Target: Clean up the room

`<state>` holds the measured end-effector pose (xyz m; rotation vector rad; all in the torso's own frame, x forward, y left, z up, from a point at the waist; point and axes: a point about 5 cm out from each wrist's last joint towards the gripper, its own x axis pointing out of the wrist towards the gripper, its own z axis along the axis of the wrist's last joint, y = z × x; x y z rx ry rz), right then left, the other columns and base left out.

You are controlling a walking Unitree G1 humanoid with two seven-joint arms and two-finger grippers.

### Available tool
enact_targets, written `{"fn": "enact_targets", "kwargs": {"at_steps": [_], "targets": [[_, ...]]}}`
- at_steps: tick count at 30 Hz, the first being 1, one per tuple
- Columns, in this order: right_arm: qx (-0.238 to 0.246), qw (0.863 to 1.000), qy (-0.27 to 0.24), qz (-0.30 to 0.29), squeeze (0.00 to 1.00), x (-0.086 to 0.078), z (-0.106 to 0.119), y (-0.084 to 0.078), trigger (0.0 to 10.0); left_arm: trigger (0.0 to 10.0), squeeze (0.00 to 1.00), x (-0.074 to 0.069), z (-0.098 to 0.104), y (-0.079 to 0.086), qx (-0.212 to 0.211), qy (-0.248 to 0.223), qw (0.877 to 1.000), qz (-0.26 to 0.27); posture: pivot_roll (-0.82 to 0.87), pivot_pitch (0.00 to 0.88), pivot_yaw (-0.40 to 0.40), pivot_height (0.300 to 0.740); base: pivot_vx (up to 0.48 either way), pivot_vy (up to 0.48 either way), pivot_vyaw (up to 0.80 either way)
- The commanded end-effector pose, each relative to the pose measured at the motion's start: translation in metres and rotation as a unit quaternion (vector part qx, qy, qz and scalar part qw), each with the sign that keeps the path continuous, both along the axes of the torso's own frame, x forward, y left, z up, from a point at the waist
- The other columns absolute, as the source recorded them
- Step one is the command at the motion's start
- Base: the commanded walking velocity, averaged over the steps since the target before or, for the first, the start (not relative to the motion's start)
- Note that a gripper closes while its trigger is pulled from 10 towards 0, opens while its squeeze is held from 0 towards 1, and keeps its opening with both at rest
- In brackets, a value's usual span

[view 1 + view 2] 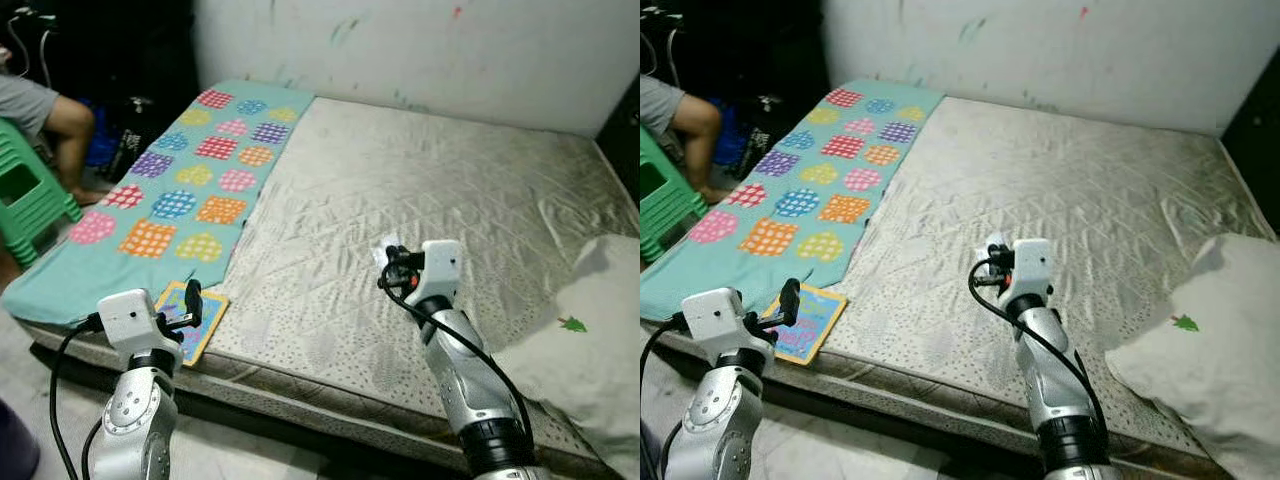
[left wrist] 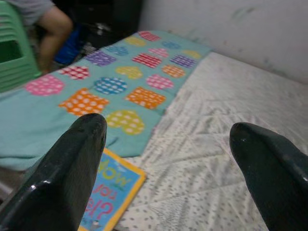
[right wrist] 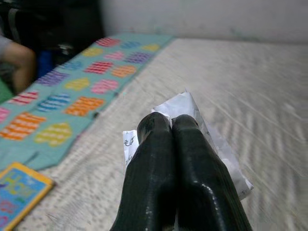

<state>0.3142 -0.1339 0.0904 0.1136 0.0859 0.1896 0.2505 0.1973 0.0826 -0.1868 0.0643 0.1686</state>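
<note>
One bare mattress (image 1: 420, 200) fills most of the scene, with one teal blanket (image 1: 180, 190) patterned in coloured checked patches laid along its left side. The right gripper (image 3: 172, 126) is raised above the middle of the mattress; its two black fingers (image 3: 154, 159) are pressed together, pinching one crumpled white scrap of paper (image 3: 192, 113) whose edges stick out past the fingertips, and in the head views the same scrap shows as a small white patch at the gripper's front (image 1: 392, 250). The left gripper (image 2: 168, 139) hovers near the front left corner of the mattress with its two fingers spread wide apart and nothing between them. Just beyond that gripper lies one colourful picture book (image 1: 190, 320) with a yellow border, flat at the mattress edge and touching the near end of the blanket. One white pillow (image 1: 590, 340) with a small green mark rests on the right front corner of the mattress. At the far left, a person's leg (image 1: 70, 125) shows beside one green plastic stool (image 1: 30, 195). A pale wall (image 1: 420, 50) with faint coloured smudges runs behind the mattress.
</note>
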Motion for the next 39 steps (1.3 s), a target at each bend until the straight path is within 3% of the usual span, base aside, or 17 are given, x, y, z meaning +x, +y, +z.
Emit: {"fn": "enact_targets", "kwargs": {"at_steps": [1, 18, 39], "targets": [[0.000, 1.000, -0.010, -0.019, 0.00, -0.001, 0.005, -0.008, 10.0, 10.0, 0.00, 0.004, -0.001, -0.003, -0.001, 0.006, 1.000, -0.015, -0.05, 0.000, -0.001, 0.740, 0.000, 0.000, -0.80], [0.002, 0.999, -0.006, -0.035, 0.00, -0.010, 0.003, -0.014, 10.0, 10.0, 0.00, 0.004, -0.001, -0.001, -0.005, 0.008, 1.000, -0.021, -0.07, 0.000, 0.023, 0.740, 0.000, 0.000, -0.79], [0.002, 0.999, -0.004, -0.048, 0.00, -0.013, 0.004, -0.019, 10.0, 10.0, 0.00, 0.008, 0.003, -0.006, -0.010, 0.003, 0.999, -0.042, -0.08, 0.000, 0.037, 0.740, 0.000, 0.000, 0.00]]}}
